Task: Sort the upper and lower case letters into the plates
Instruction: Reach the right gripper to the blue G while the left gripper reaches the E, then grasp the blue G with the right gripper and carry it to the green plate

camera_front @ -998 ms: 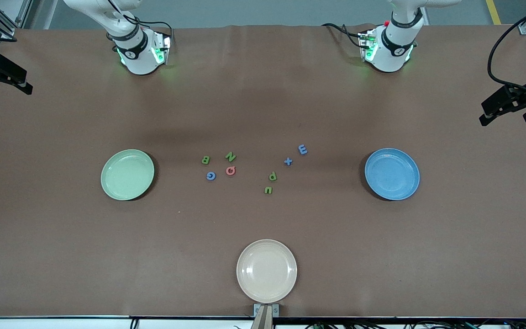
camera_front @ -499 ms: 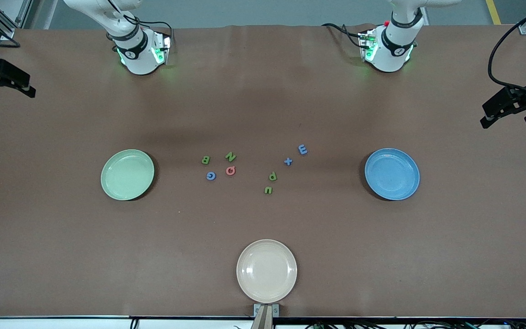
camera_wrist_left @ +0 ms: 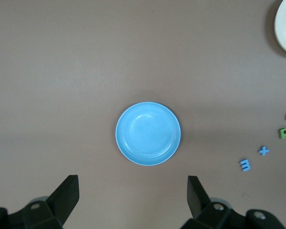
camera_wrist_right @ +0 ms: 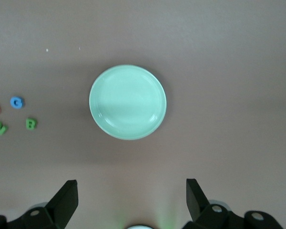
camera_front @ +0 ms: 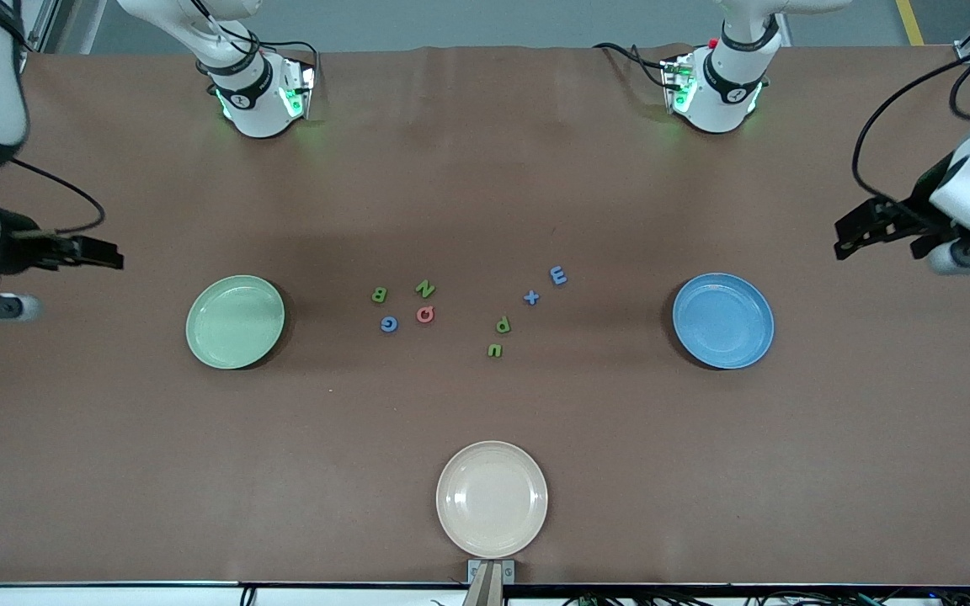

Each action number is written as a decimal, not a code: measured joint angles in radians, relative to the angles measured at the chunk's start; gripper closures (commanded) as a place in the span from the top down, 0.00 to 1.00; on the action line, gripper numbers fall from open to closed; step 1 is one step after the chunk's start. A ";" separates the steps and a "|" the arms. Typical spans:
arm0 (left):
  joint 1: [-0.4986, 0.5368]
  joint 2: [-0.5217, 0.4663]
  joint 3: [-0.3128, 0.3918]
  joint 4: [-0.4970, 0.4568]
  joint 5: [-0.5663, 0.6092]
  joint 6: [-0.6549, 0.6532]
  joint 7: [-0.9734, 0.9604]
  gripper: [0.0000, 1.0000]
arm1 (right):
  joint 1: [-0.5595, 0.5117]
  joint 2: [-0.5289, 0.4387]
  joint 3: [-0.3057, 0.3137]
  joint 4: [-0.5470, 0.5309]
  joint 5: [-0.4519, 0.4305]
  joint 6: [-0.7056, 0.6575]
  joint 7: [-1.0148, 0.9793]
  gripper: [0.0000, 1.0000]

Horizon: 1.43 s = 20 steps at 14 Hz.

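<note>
While both the left pincer and right pincer hang wide open and empty, the right one should drop squarely onto one small chunky letter (all mid-surface, between the pale green round plate and blue round plate).

A brown, matte table surface filled nearly the whole front view, lit evenly with faint sheen near the top. Along the upper edge ran a grey floor, with a yellow line at the upper right. A white rail edged the bottom of the frame.
</note>
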 measured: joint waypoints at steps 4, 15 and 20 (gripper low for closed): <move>0.002 0.077 -0.001 -0.001 0.000 0.001 0.012 1.00 | 0.104 0.007 0.009 -0.206 0.074 0.294 0.251 1.00; -0.003 0.093 -0.250 -0.196 -0.068 0.131 -0.707 0.99 | 0.488 0.281 0.013 -0.313 0.077 0.805 0.802 1.00; -0.005 0.090 -0.372 -0.405 -0.068 0.352 -0.944 0.98 | 0.528 0.346 0.013 -0.363 0.077 0.957 0.828 0.93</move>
